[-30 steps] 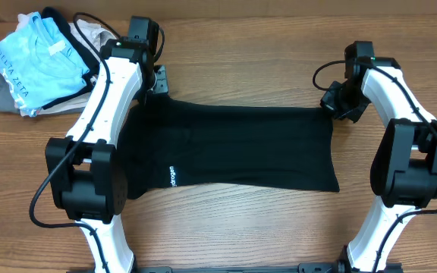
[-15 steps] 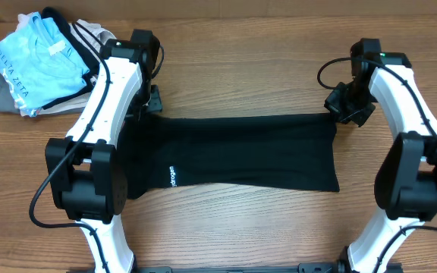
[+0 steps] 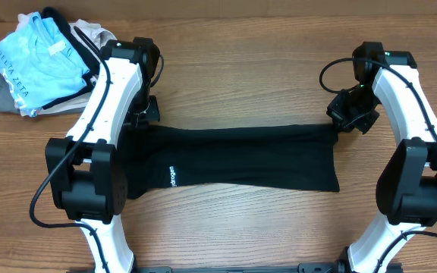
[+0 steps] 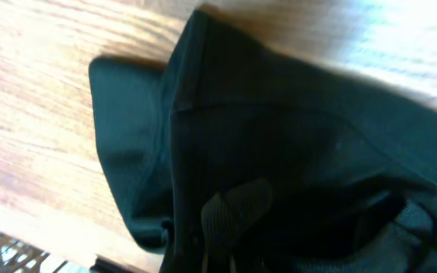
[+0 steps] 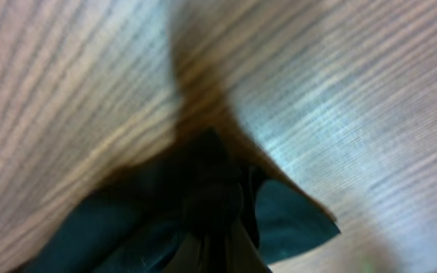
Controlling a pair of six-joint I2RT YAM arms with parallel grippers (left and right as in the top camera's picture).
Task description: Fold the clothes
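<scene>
Two far corners of the black T-shirt [image 3: 241,155] are pinched, one by each arm. Off at the far left lies a pile of other clothes [image 3: 29,68], a light blue lettered shirt on top, well apart from the job. The left fingers [image 3: 150,114] are closed on the shirt's far-left corner, with cloth bunched around them in the wrist view. From there the shirt runs as a long band across the wooden surface [image 3: 241,68], left to right, its body on the near side of both grips. The right fingers [image 3: 344,120] are closed on the far-right corner. I'd guess the far edge goes toward the near one. Only the left arm's own links, overlying the shirt's left end, crowd that path.
</scene>
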